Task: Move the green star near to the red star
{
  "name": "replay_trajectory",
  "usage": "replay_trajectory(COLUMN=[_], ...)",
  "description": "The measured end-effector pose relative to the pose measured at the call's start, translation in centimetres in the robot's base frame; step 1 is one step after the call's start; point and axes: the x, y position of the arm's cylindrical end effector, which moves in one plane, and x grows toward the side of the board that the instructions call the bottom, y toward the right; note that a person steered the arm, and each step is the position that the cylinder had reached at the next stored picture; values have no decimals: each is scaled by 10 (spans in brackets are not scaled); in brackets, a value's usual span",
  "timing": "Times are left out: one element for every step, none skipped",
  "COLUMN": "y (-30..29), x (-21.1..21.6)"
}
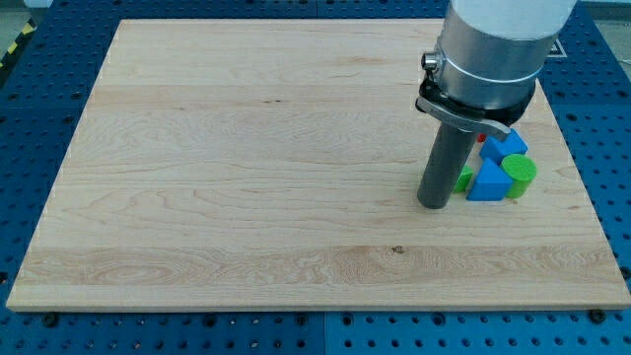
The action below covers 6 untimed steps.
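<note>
My tip (pixel 432 203) rests on the wooden board (pixel 246 168) at the view's right, just left of a tight cluster of blocks. A small piece of a green block (pixel 464 180), shape unclear, shows right beside the rod. A sliver of a red block (pixel 482 139) peeks out behind the arm; its shape is hidden. The rod and arm cover part of the cluster.
A blue triangular block (pixel 485 182) sits right of the rod. Another blue block (pixel 507 146) lies above it. A green round block (pixel 521 173) sits at the cluster's right. The board's right edge is close by.
</note>
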Motion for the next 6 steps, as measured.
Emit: replay_trajectory(y=[7, 30, 33, 31, 27, 15], x=[15, 17, 2, -7, -25, -46])
